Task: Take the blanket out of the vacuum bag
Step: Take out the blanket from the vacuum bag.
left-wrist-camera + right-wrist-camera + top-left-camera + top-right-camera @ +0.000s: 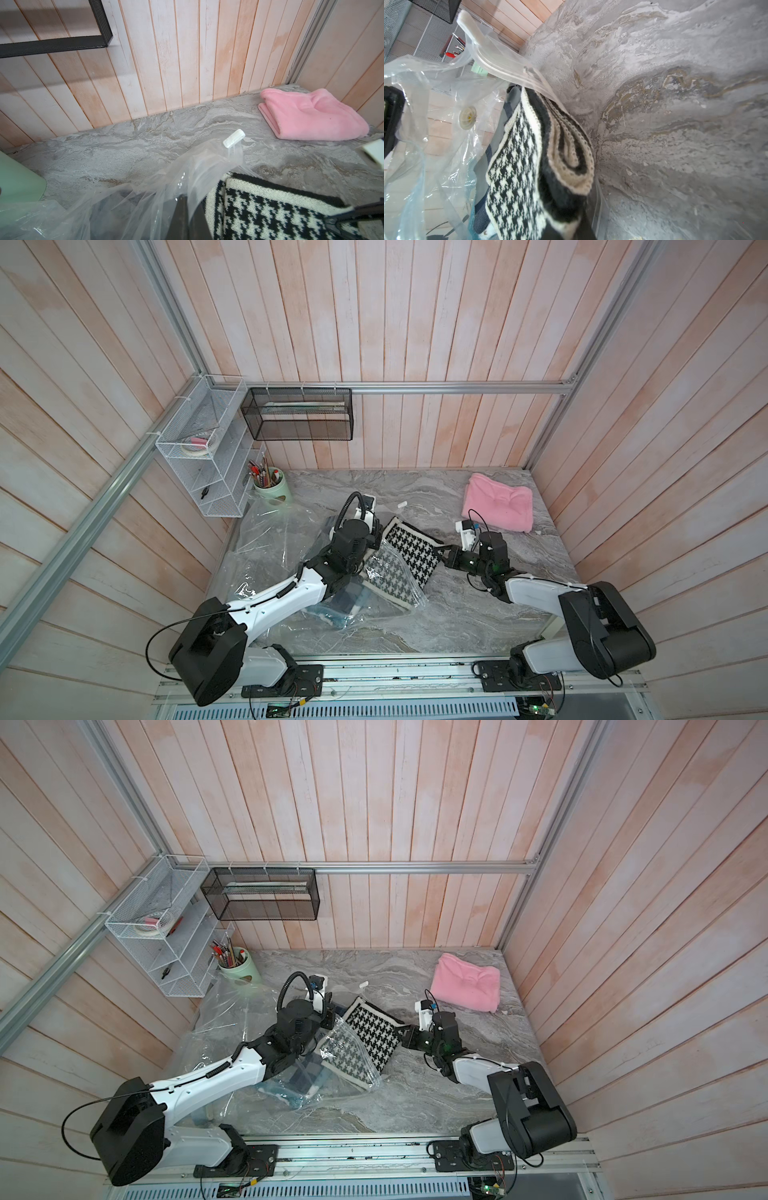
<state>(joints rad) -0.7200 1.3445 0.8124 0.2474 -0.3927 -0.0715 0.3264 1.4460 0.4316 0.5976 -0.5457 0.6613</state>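
On tabletop (478,614), houndstooth blanket (415,558) lay half out of vacuum bag (270,535) mouth. Right pincer (444,552) clamped shut on knit corner; left pincer (184,200) pinched shut on bag film. Knit judged soft, floppy, light, grippy; film slippery. Folded edge best hold.

Glossy, crinkled clear-plastic vacuum bag (270,539) — matt, knitted blanket (415,553).

On the marble table (415,1094), the houndstooth blanket (374,1029) lies at centre, half out of the clear vacuum bag (232,1019) that spreads toward 9 o'clock. The right gripper (404,1032) pinches the blanket's 3 o'clock edge. A folded pink cloth (465,982) lies at 2 o'clock.
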